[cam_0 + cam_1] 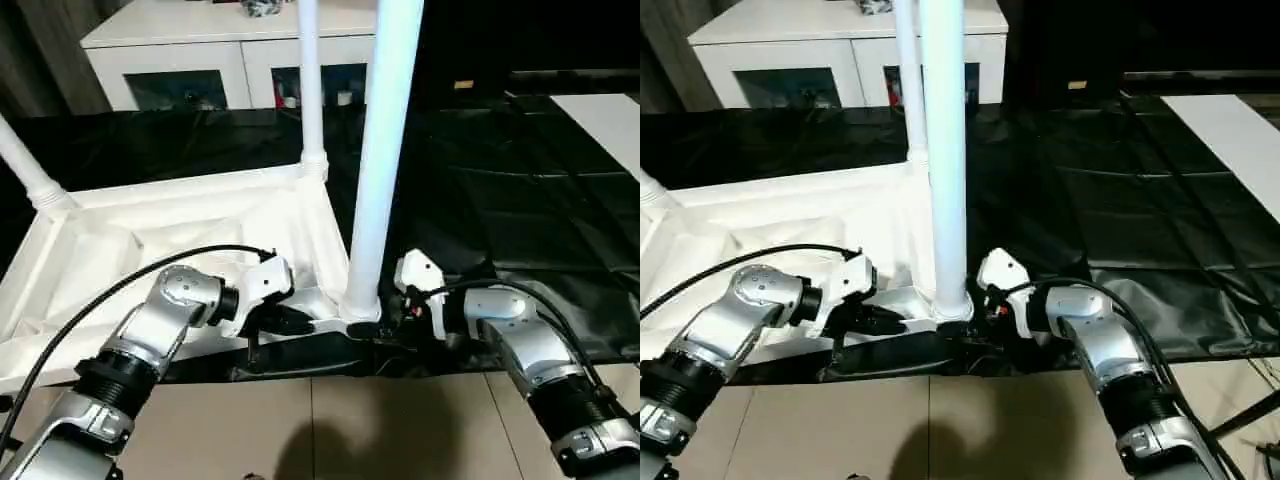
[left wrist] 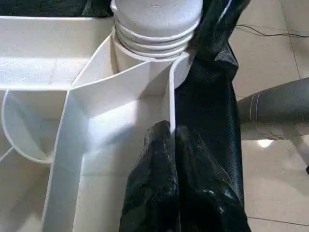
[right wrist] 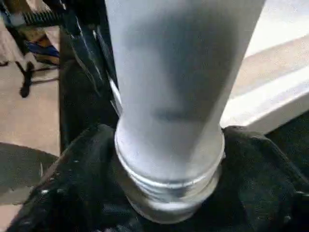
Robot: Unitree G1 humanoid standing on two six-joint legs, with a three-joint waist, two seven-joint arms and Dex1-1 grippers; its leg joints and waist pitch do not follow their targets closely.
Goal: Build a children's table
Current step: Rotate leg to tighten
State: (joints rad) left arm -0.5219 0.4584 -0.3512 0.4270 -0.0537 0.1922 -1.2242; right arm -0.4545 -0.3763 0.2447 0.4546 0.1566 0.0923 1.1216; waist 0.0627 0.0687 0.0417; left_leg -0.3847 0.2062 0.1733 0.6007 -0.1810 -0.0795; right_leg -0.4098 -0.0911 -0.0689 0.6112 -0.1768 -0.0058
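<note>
You see the white tabletop (image 1: pixel 190 235) lying upside down on a black sheet (image 1: pixel 520 190), with its ribs facing up. Three legs stand up from its corners. The near leg (image 1: pixel 380 150) is right in front of you, standing in the near corner socket (image 1: pixel 360 305). The screw rings at its bottom end still show above the socket. A far leg (image 1: pixel 311 80) stands behind it, and another leg (image 1: pixel 25 165) leans out at the far left corner.

Your left gripper (image 1: pixel 290 322) is pinched tight on the near edge wall of the tabletop, just beside the near leg. One finger (image 2: pixel 154 183) is inside the wall and one is outside.

Your right gripper (image 1: pixel 392 330) is low at the foot of the near leg, on its other side. It is about half open, but you cannot tell if it touches the leg.

A white cabinet (image 1: pixel 200 45) stands far behind the sheet.
</note>
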